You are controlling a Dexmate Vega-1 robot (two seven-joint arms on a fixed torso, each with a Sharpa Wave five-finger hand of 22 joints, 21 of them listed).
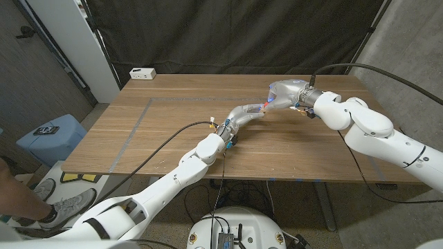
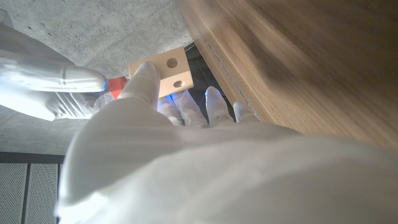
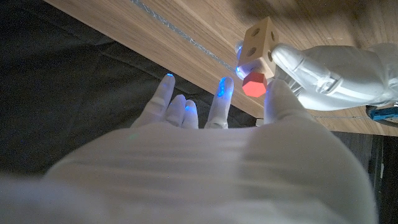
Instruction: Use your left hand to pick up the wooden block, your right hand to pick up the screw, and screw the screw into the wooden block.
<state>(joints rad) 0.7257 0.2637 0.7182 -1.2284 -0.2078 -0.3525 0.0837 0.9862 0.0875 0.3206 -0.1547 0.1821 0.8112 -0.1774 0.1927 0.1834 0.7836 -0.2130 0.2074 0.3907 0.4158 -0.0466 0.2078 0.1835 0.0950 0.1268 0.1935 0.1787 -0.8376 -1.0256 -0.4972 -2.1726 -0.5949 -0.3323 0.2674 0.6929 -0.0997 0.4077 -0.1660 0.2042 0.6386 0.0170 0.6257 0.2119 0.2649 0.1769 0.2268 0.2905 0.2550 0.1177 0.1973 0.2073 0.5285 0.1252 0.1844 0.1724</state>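
Now the two arms are meeting above about the middle of the desk (image 1: 173,131). The left robot hand (image 1: 256,111) is holding the wooden block (image 2: 166,71) up off the desk, pinching it between thumb and fingers. The right robot hand (image 1: 285,92) is pressing the screw (image 3: 254,83), with its red hexagonal head, against the block's side; a thumb and at least one finger seem to be pinching it while the other fingers are fanning out loose.

Here is where it is getting risky. In the right wrist view the red head is sitting right at the block's face, but I cannot tell whether the thread is actually seated in a hole. If it is going in tilted, turning could be jamming it or skating it off the wood. The left hand's hold looks like a light fingertip one, so twisting force could be spinning the block in that pinch or popping it free onto the desk. And with so few fingers on the screw, re-gripping between turns could be dropping it.
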